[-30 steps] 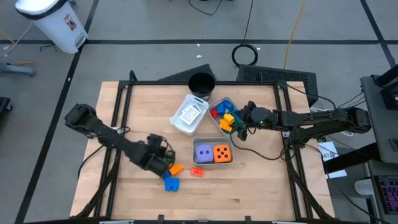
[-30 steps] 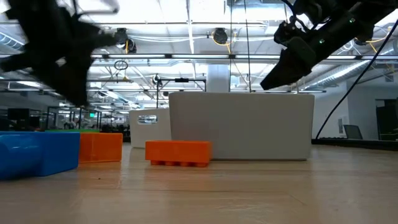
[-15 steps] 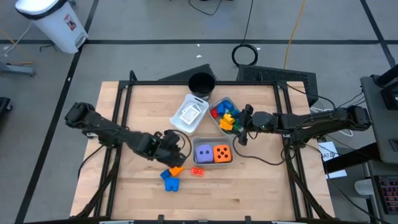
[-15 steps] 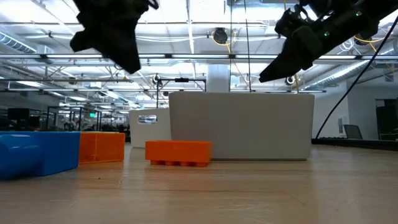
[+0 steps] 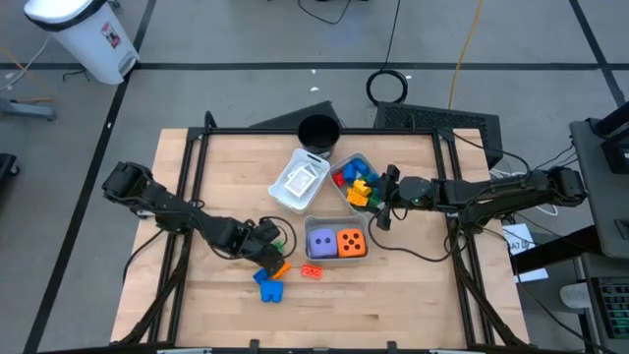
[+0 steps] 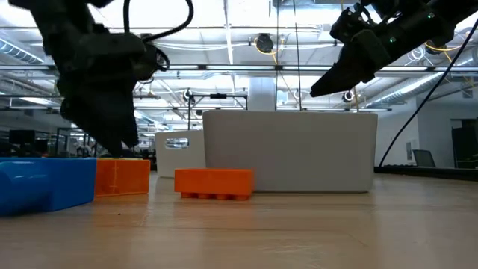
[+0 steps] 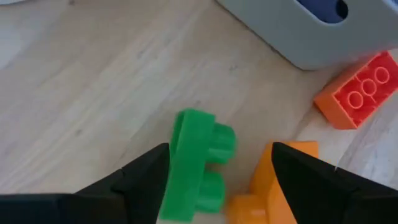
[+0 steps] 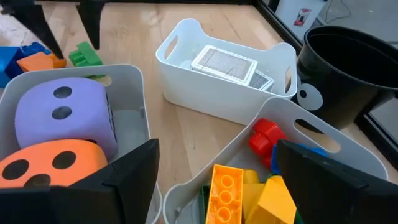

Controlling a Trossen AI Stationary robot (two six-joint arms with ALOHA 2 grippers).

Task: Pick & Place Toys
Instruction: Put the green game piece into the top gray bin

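Note:
A green block (image 7: 199, 162) stands on its edge on the table beside an orange block (image 7: 273, 186). A blue block (image 5: 267, 285) lies just nearer, and a flat orange brick (image 5: 313, 269) to their right. My left gripper (image 7: 221, 146) is open and low over this group (image 5: 269, 254), with the green block between its fingers. My right gripper (image 8: 217, 144) is open and holds nothing. It hovers at the right rim of the tray of mixed blocks (image 5: 354, 185). My left gripper comes from above, slanting down, and its fingers stand on either side of the green block (image 7: 186, 155). One finger (image 7: 149, 174) is close against the block's flat side. I cannot tell whether it touches. The block rests on the table.
A grey tray (image 5: 337, 258) beyond the loose blocks holds a purple die (image 5: 320, 242) and an orange die (image 5: 352, 243). Behind it are a white tray (image 5: 285, 197) with flat tiles (image 8: 224, 62) and a black cup (image 5: 317, 131). Bare wood lies to the near left and near right.
My left gripper rose and swung toward the trays. It then came back down toward the table's near edge and now sits low over the loose blocks, with its wrist rolled. The blocks and the flat orange brick lie where they were.

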